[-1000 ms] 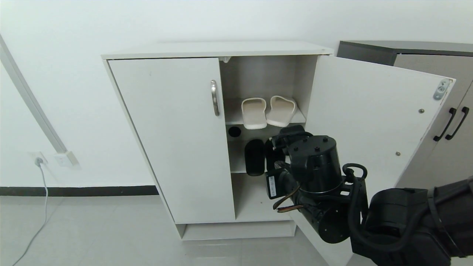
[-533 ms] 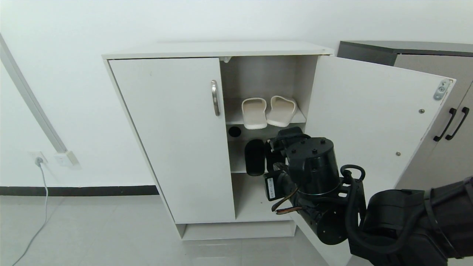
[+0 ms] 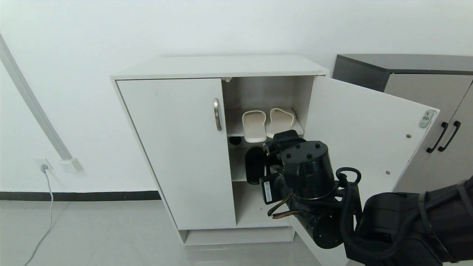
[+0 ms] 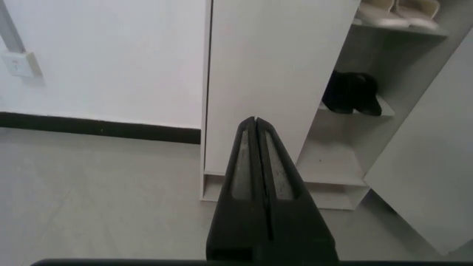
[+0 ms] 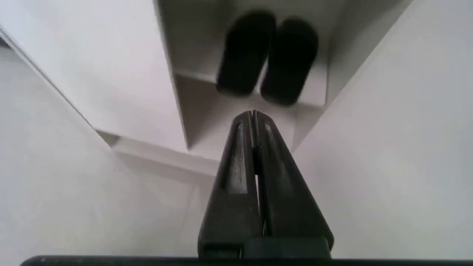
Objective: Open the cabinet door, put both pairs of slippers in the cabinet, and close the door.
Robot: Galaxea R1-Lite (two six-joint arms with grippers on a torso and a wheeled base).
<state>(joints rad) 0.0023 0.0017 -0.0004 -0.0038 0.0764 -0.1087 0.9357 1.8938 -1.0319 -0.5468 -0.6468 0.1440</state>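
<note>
Fingers (image 5: 238, 159) of the right gripper (image 5: 253, 118) are pressed together with nothing between them; the left gripper (image 4: 255, 125) is likewise closed and empty. The white cabinet (image 3: 221, 68) stands against the wall. Its right door (image 3: 362, 133) is swung wide open, and its left door (image 3: 177, 147) is closed. A grey cabinet (image 3: 425, 85) stands just beside it on the right. The right arm (image 3: 306, 173) is in front of the open compartment, its gripper pointing at the black slippers (image 5: 266, 59) without touching them. This pair lies side by side on the middle shelf. The white slippers (image 3: 268, 123) lie side by side on the shelf above. A metal handle (image 3: 217, 114) is fixed upright on the closed door.
</note>
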